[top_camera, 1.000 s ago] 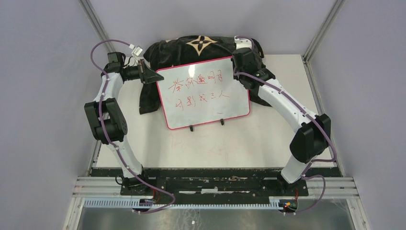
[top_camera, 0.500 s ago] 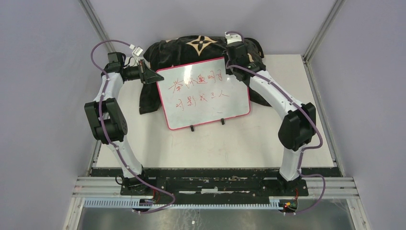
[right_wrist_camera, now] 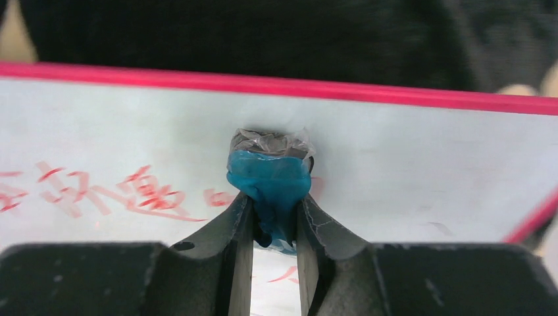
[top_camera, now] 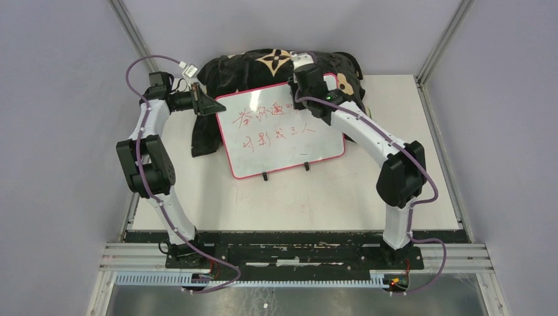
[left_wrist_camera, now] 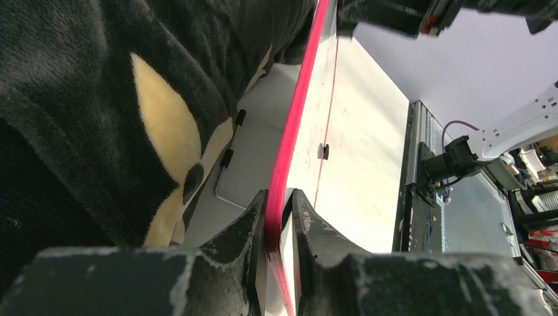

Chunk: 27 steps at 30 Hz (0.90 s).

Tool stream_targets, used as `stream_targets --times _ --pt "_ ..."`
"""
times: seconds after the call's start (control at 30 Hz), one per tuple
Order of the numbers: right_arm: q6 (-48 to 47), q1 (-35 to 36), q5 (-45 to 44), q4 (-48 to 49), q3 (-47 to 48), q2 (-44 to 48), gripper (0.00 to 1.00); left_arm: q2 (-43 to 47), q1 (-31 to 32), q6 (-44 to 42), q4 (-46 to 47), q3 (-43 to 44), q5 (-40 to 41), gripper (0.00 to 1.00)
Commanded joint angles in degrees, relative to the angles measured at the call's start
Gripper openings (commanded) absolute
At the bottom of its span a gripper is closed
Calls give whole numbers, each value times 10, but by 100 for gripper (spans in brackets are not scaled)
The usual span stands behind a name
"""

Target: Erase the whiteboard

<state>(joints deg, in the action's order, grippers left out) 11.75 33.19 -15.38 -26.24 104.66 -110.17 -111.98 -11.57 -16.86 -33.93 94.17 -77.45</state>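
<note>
The whiteboard, white with a pink-red frame and red handwriting, stands tilted on two black feet against the black floral cushion. My left gripper is shut on the board's upper left frame edge; the left wrist view shows its jaws pinching the red frame. My right gripper is at the board's upper right, shut on a small blue eraser whose tip presses on the white surface just below the top frame. Red writing stays to the eraser's left and below it, with a little just to its right.
The cushion lies behind and left of the board. The white table stretches in front, with grey enclosure walls on both sides and a metal rail at the near edge by the arm bases.
My right gripper has slid left along the top of the board with the eraser, reaching the rightmost characters of the upper line. My left gripper and the board have stayed still.
</note>
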Motion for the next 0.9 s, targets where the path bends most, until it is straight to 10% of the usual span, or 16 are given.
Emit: stream_targets --times 0.0,0.4,0.87 --pt "6 57 6 26 23 -29 1 7 13 -41 -1 16 39 3" --pt "-8 190 8 -53 298 -220 1 19 18 -66 -32 16 43 3" --pt "-36 185 -117 -24 266 -226 1 22 18 -85 -56 14 50 3"
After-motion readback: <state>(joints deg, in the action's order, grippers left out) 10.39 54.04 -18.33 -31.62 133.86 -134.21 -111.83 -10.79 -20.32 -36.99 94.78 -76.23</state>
